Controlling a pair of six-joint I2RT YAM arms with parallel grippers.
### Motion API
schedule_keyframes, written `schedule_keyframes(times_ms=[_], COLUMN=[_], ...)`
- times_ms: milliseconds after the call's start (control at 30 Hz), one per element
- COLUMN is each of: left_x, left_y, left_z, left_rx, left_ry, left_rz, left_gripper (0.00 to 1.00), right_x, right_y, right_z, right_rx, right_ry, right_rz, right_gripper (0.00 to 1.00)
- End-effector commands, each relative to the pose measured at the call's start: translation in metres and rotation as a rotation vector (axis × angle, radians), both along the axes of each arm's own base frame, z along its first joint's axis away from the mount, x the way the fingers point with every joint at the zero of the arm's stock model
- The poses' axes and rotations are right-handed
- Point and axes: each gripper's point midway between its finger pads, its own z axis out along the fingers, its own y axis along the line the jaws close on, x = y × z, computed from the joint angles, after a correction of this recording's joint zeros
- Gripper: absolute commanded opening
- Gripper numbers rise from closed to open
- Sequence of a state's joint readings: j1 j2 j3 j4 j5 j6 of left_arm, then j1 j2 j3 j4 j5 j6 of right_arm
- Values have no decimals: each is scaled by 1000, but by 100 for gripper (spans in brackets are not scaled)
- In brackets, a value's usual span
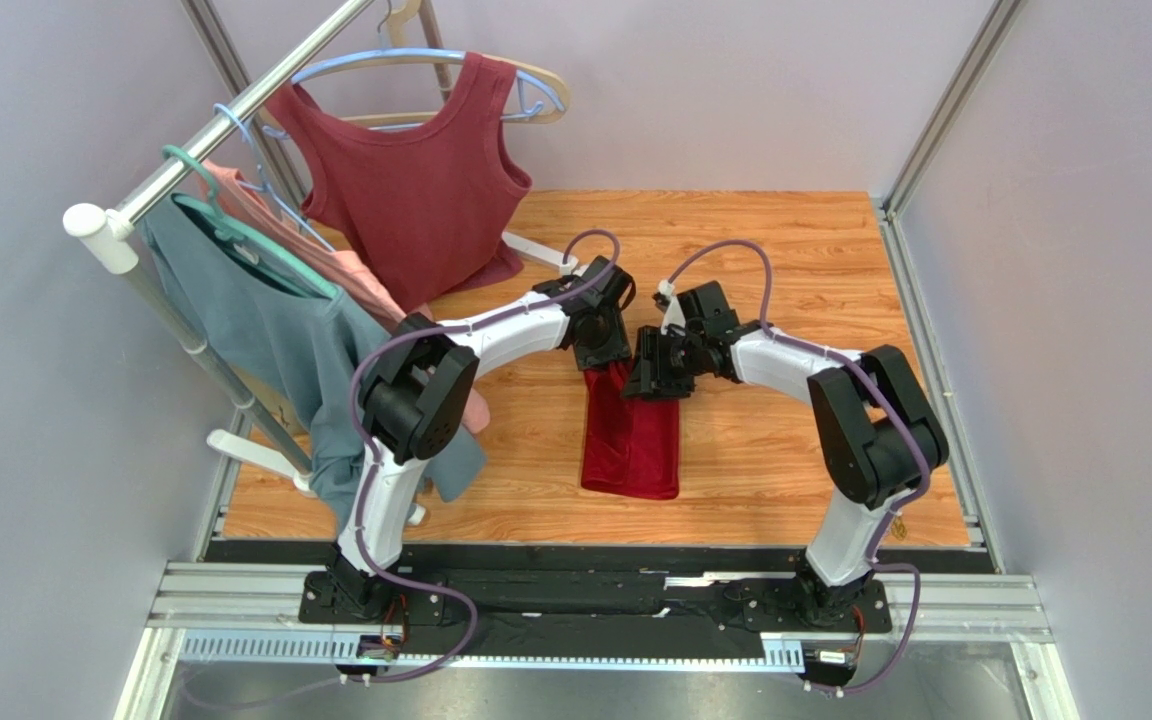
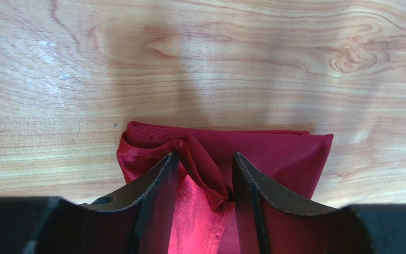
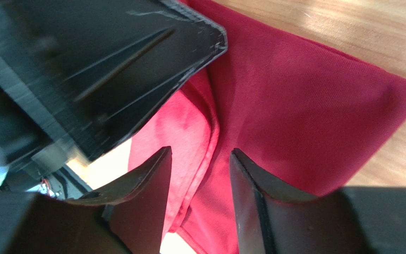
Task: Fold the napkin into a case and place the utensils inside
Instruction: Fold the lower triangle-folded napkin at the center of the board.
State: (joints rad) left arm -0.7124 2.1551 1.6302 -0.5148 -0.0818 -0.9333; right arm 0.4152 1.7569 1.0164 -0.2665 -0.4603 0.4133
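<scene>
Found the napkin folded into a narrow strip on the table — far end beneath both grippers. Saw the left gripper parted, straddling a raised fold, and the right gripper likewise parted over a hem.

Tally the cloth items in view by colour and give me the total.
Crimson napkin: 1
Maroon top: 1
Teal garment: 1
Pink garment: 1
Total: 4
</scene>
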Motion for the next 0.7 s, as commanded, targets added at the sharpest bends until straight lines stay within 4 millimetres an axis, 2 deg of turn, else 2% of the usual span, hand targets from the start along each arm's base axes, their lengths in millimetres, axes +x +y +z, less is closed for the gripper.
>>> schedule_keyframes(times_ms=[0,100,133,167,200,267,300,333,400,433,500,667], left_x=[-7,-8,-10,-10,-9,-10,-10,-11,-10,-12,-13,-13], left_y=[0,-2,-4,-3,-3,-4,-4,-7,-8,-11,-14,-9], left_z=[16,18,20,21,23,29,32,39,45,51,58,81], left_rx=[-4,-15,-22,-22,-25,-33,-37,-53,-59,-84,-99,-93], left_ry=[-20,-18,-18,-20,-25,-34,-38,-49,-62,-60,-68,-116], left_rz=[-50,-67,-77,-84,-85,-107,-113,-128,-134,-151,-167,-215], left_gripper=[52,57,63,64,68,82,83,88,89,93,94,94], right_x=[26,36,37,42,45,49,51,53,53,51,51,39], right_y=[13,15,16,16,16,16,15,14,18,18,19,12], right_z=[14,15,16,18,18,14,14,11,9,7,15,16], right_rx=[43,34,36,36,34,20,15,13,36,36,56,92], right_ry=[-105,-116,-119,-132,-134,-131,-134,-134,-120,-111,-125,-81], right_rz=[33,35,37,31,28,24,18,15,24,22,11,-13], right_gripper=[50,53,54,54,55,56,56,56,56,54,52,45])
